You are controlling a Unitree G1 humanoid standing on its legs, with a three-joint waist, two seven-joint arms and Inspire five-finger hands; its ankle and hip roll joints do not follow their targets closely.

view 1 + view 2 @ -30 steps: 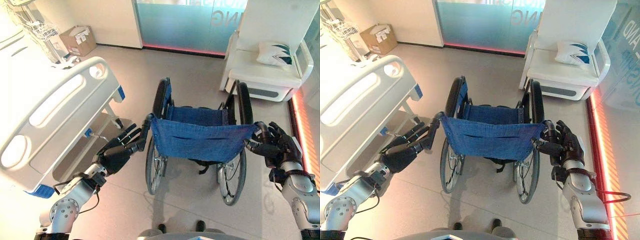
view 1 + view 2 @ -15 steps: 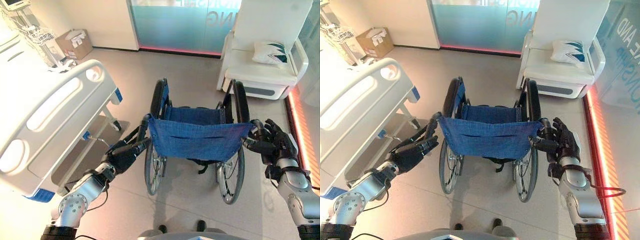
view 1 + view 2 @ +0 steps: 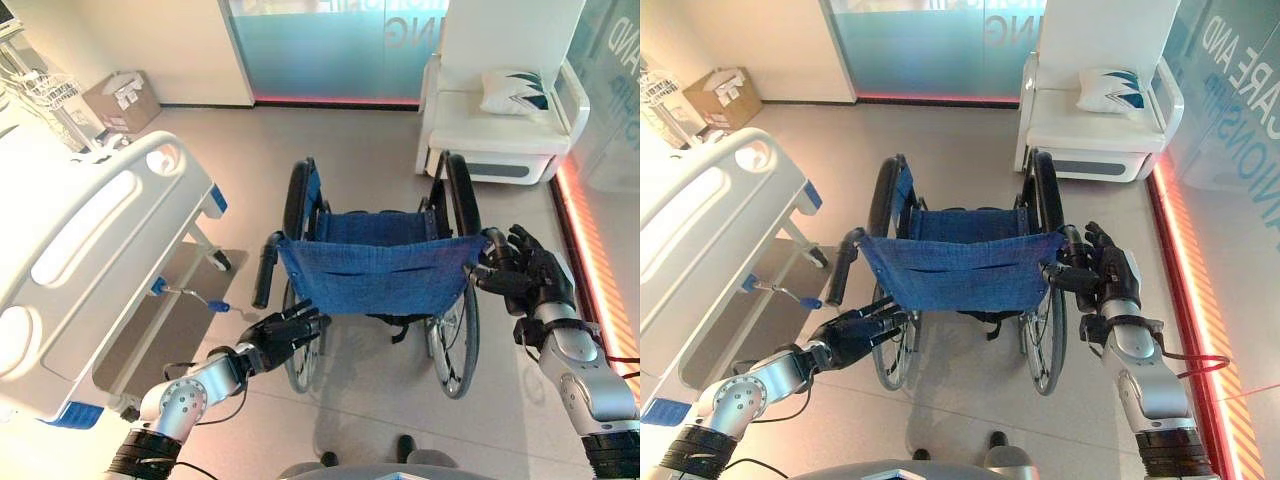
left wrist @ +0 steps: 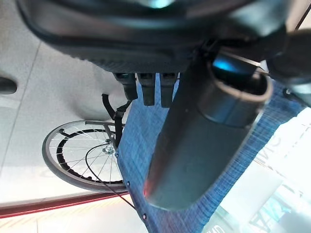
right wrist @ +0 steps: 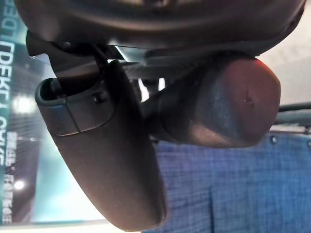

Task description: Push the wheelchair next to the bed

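Left eye view has the wheelchair (image 3: 380, 275) in the middle of the grey floor (image 3: 350, 150), its blue fabric backrest (image 3: 375, 278) facing the robot and its two big wheels pointing away toward the far wall. The bed (image 3: 90, 250) lies along the floor's left side; the chair stands just beside the bed's footboard corner, apart from it, with a strip of bare floor between the chair's left wheel and the bed frame. A blue-tipped crank handle (image 3: 190, 297) sticks out from under the bed into that strip, near the left push handle (image 3: 265, 270).

The right hand (image 3: 525, 280) is at the right push handle, fingers open beside the grip (image 5: 214, 107) — the right wrist view shows the dark rounded grip end pressed into the hand, with the blue backrest just past it. The left hand (image 3: 285, 335) sits low beside the left wheel, below the left push handle and clear of it, its fingers loosely extended and holding nothing. In the left wrist view the fingers (image 4: 146, 90) point at the blue fabric, with a spoked wheel (image 4: 82, 153) and a red floor strip beyond, which the head views do not show from that side.

At the far edge of the floor stands a white armchair (image 3: 500, 120) with a patterned cushion (image 3: 515, 90), ahead and to the right of the wheelchair. A cardboard box (image 3: 120, 100) sits in the far left corner by a wire rack (image 3: 45, 90). A frosted glass panel (image 3: 330, 50) runs along the far wall.
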